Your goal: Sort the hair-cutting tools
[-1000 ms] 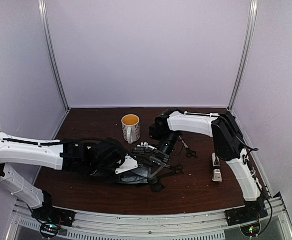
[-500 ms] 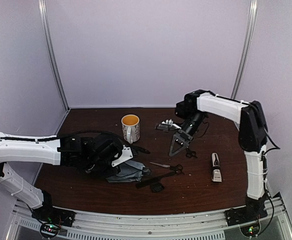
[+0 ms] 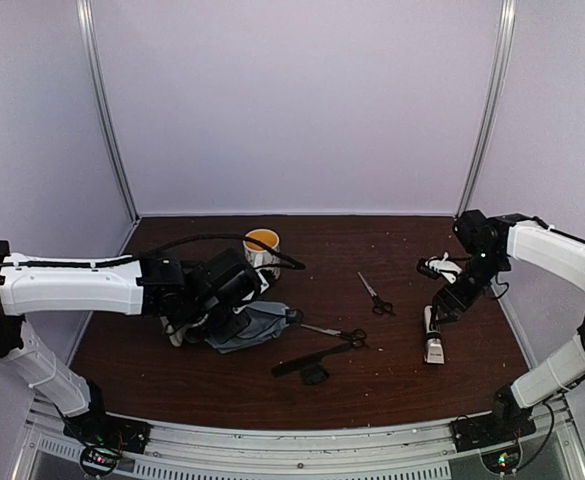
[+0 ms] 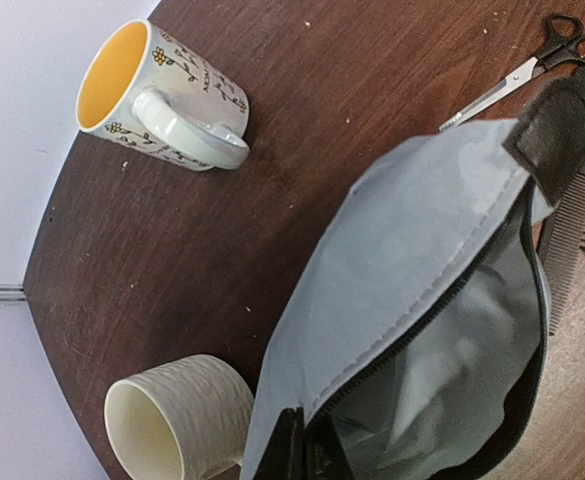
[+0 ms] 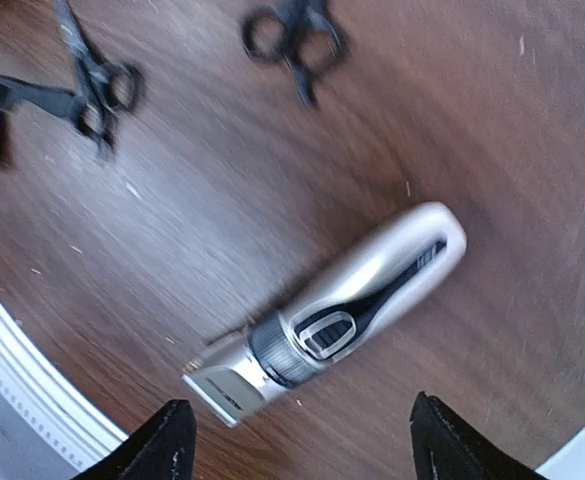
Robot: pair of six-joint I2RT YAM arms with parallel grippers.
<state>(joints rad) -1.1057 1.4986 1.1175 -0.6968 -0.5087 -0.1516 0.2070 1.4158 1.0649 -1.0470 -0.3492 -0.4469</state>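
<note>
The silver-and-black clipper (image 5: 332,315) lies flat on the table at the right (image 3: 432,340). My right gripper (image 5: 297,450) hangs open just above it, fingers wide on either side and touching nothing. One pair of scissors (image 3: 375,296) lies mid-table. A second pair (image 3: 337,333) lies near the black comb (image 3: 307,362) and the small clipper guard (image 3: 315,376). My left gripper (image 4: 307,448) is shut on the end of the grey pouch (image 4: 412,270) beside its zip. The pouch gapes open, and nothing shows inside it.
A flowered mug with a yellow inside (image 4: 157,95) stands behind the pouch, partly hidden by my left arm in the top view. A ribbed cream mug (image 4: 172,425) sits close to my left fingers. The metal rail (image 5: 22,380) at the table's near edge lies near the clipper.
My right arm has swung away from the pouch to the right side, over the clipper, and its jaws have opened. The left gripper keeps its hold on the pouch.
</note>
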